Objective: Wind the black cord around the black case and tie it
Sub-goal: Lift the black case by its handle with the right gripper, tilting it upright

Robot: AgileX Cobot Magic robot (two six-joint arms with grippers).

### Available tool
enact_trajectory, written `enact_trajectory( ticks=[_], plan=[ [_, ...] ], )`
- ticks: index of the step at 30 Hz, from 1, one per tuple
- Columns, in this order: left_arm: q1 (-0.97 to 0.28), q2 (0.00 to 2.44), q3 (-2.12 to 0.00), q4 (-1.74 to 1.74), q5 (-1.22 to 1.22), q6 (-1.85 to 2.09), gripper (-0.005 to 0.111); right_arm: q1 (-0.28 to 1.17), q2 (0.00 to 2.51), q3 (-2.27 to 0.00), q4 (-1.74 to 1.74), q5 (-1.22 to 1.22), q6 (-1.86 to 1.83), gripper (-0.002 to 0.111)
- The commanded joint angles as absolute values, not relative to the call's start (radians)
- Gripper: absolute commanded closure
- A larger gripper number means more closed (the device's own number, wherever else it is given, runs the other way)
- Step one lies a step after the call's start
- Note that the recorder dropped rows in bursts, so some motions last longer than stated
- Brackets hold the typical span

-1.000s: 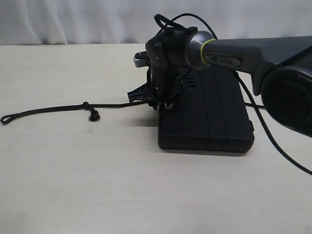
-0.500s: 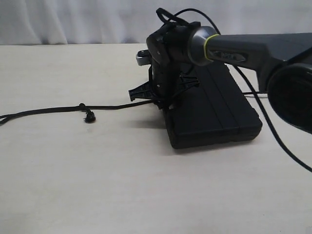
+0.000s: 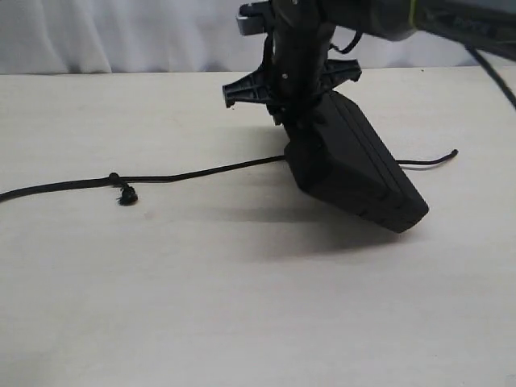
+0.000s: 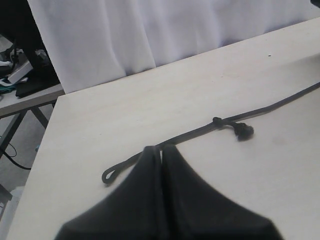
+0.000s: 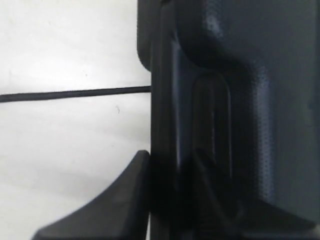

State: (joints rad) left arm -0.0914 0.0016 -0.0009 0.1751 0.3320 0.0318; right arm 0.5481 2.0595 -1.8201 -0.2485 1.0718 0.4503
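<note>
Pale table (image 3: 242, 306), white curtain (image 3: 121, 36) beyond one tilted black case (image 3: 355, 173), pinched by the right gripper (image 3: 300, 119); one black cord (image 3: 185, 175) under it; left gripper (image 4: 160, 152) jaws pressed together.

Bright diffuse light, soft shadow below the black case (image 3: 355, 169), left pincer (image 4: 161, 150) blurred close up

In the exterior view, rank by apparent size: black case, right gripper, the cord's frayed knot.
1. black case, largest.
2. right gripper, smaller, though partly cut off at the frame's top.
3. frayed knot on the black cord, far the smallest.
</note>
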Motion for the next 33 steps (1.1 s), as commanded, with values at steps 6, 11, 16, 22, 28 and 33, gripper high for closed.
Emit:
enact_trajectory(
  ticks=[6,11,16,22,28,33],
  plan=[
    [-0.095,0.0,0.0,0.173,0.322,0.034,0.107,0.378,1.915,-1.826,-0.139,1.139,0.263,0.104],
    [-0.095,0.0,0.0,0.173,0.322,0.034,0.107,0.255,1.905,-1.826,0.169,1.12,0.045,0.104],
    [-0.095,0.0,0.0,0.173,0.322,0.034,0.107,0.167,1.905,-1.826,0.421,1.096,-0.137,0.104],
    [-0.095,0.0,0.0,0.173,0.322,0.034,0.107,0.109,1.905,-1.826,0.597,1.094,-0.29,0.104],
    [-0.095,0.0,0.0,0.173,0.321,0.034,0.107,0.107,1.903,-1.794,0.544,1.039,-0.306,0.104],
    [-0.095,0.0,0.0,0.173,0.321,0.034,0.107,0.107,1.848,-1.635,0.55,0.814,-0.355,0.104]
  ],
)
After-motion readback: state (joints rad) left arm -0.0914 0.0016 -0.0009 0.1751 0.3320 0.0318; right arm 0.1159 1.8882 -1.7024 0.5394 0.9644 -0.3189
